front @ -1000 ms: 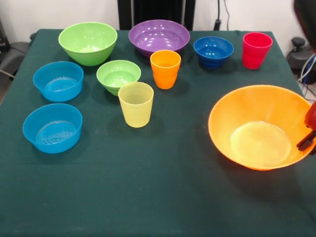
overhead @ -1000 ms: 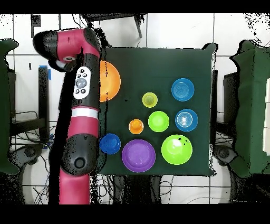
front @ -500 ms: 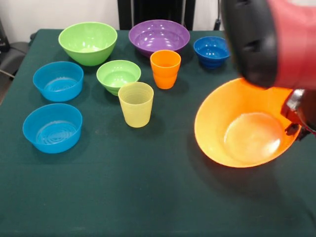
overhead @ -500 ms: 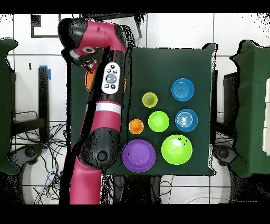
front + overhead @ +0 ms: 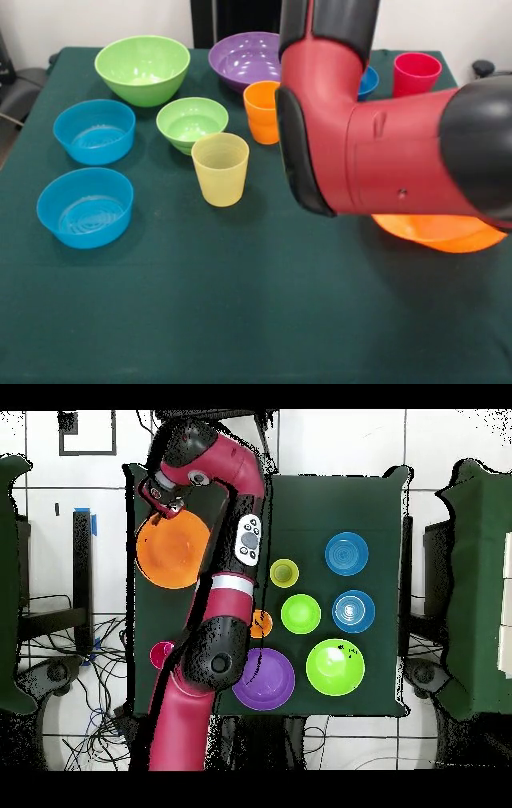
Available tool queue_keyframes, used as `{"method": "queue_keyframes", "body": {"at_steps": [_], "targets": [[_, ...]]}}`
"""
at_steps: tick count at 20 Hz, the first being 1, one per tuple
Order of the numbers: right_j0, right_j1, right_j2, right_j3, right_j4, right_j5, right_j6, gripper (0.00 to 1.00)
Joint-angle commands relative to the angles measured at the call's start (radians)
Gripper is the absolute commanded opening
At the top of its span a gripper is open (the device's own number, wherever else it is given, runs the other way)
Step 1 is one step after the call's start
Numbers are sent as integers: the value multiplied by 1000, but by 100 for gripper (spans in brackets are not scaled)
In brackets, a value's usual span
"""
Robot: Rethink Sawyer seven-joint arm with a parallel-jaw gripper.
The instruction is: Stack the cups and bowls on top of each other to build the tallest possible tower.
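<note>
Flipping orange bowl (image 5: 172, 552) as base | gripper (image 5: 160, 509) at its rim, grip unclear | I have yet to set it flat on counter (image 5: 240, 320), clear of cups.

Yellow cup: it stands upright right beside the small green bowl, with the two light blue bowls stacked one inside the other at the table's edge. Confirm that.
Not quite. The two light blue bowls are not stacked; in the front view they sit apart, side by side on the table. The rest holds: the yellow cup stands upright beside the small green bowl.
</note>
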Motion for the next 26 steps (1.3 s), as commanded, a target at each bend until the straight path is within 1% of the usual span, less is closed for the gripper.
{"method": "queue_keyframes", "body": {"at_steps": [1, 3, 5, 7, 10, 12, 13, 17, 20, 22, 24, 26], "targets": [[41, 47, -3, -62, 217, 54, -272, 0], [59, 55, 13, -69, 304, 51, -252, 0], [63, 72, 6, -82, 385, 57, -270, 0], [30, 96, -85, -105, 460, 73, -331, 0], [-34, 129, -243, -149, 612, 103, -461, 0], [-69, 140, -325, -172, 695, 126, -561, 0], [-85, 143, -360, -181, 728, 144, -593, 0], [-135, 156, -466, -207, 828, 177, -699, 0], [-175, 163, -571, -214, 878, 193, -768, 0], [-190, 167, -614, -218, 910, 197, -790, 0], [-212, 175, -674, -224, 953, 225, -827, 0], [-226, 182, -701, -236, 1008, 251, -832, 0]]}}
